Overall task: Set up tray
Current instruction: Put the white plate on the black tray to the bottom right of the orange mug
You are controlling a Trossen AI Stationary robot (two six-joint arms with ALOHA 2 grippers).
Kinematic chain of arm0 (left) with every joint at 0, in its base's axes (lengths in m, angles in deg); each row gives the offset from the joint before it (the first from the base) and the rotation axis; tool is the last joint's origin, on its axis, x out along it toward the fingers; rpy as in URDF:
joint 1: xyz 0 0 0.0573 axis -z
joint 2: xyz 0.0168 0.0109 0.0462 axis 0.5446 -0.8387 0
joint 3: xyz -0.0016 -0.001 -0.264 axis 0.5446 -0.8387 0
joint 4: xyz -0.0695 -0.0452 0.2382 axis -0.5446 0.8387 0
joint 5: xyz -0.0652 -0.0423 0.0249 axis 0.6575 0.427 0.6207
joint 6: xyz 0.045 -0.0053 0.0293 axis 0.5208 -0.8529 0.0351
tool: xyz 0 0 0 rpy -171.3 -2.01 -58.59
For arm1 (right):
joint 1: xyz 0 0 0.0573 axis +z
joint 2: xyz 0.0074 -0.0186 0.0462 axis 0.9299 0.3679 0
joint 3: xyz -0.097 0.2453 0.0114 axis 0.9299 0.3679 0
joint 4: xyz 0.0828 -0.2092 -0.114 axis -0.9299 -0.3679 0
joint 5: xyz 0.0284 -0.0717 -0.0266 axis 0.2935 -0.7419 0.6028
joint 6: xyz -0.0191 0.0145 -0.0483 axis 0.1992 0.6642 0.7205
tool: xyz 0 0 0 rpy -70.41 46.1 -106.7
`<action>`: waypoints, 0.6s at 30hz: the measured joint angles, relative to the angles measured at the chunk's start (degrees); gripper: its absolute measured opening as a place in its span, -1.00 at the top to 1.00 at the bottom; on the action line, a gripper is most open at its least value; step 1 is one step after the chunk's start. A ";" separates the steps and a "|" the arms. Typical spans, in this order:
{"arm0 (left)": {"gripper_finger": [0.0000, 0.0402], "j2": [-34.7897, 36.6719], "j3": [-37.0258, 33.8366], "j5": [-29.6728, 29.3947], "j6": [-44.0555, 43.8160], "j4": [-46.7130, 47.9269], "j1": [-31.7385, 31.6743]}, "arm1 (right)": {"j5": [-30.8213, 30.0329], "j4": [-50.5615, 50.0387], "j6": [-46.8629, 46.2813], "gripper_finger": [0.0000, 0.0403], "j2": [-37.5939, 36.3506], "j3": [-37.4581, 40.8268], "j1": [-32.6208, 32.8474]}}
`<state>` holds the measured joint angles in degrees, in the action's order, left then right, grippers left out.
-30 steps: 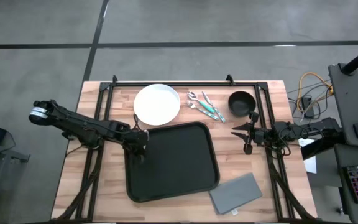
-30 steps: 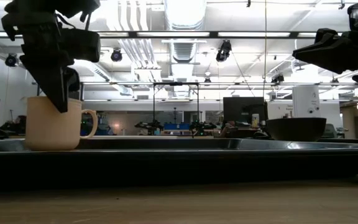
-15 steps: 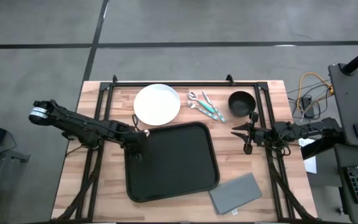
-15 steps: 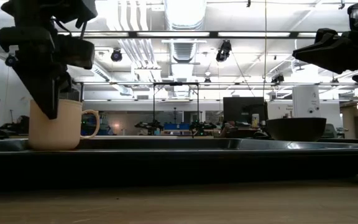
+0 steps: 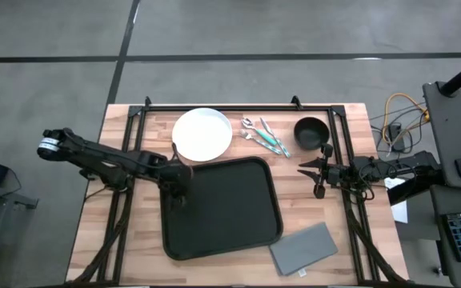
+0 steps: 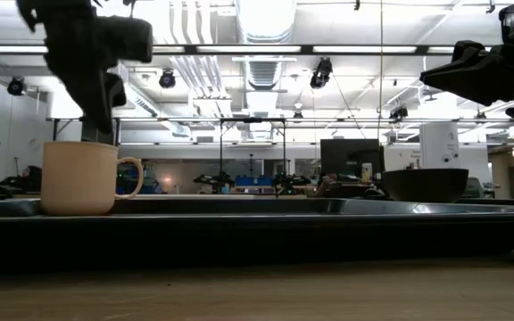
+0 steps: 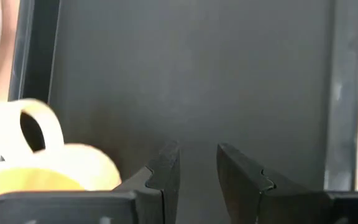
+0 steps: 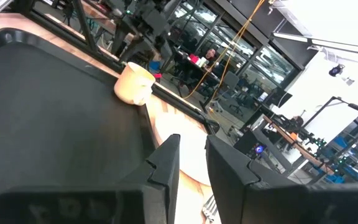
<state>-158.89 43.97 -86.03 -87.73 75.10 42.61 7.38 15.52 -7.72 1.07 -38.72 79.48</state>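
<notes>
The black tray point(image 5: 222, 210) lies in the middle of the table. A beige mug point(image 5: 185, 157) stands upright at the tray's far-left corner; whether its base is inside the rim, I cannot tell. It also shows in the low view point(image 6: 78, 178) and in the left wrist view point(image 7: 39, 174). My left gripper point(image 5: 174, 192) hovers open over the tray's left part, just near of the mug and above it point(image 6: 96, 107), touching nothing; its fingers frame bare tray floor point(image 7: 194, 163). My right gripper point(image 5: 317, 178) waits open off the tray's right edge point(image 8: 191, 155).
Beyond the tray's far edge lie a white plate point(image 5: 202, 134), several pieces of cutlery point(image 5: 264, 136) and a black bowl point(image 5: 312, 130). A grey napkin point(image 5: 302, 248) lies at the tray's near-right corner. The tray floor point(image 7: 197, 68) is bare ahead of the left gripper.
My left gripper, which stood down at the mug's rim, has come off it and risen above the mug. The mug stays upright at the tray's far-left corner.
</notes>
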 joint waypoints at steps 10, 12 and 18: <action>0.57 0.02 0.89 -0.04 1.95 -8.13 0.22 | 0.01 0.02 0.00 0.66 0.00 0.00 0.01; 0.57 0.02 -0.56 0.02 9.95 -11.23 0.02 | 0.00 0.00 -0.01 0.66 0.00 0.00 0.02; 0.57 2.44 -6.07 11.54 26.88 -30.01 -0.35 | 0.01 0.00 0.00 0.66 0.00 0.01 0.00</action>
<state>-156.45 37.90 -74.49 -60.85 45.09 42.26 7.39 15.52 -7.72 1.07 -38.72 79.48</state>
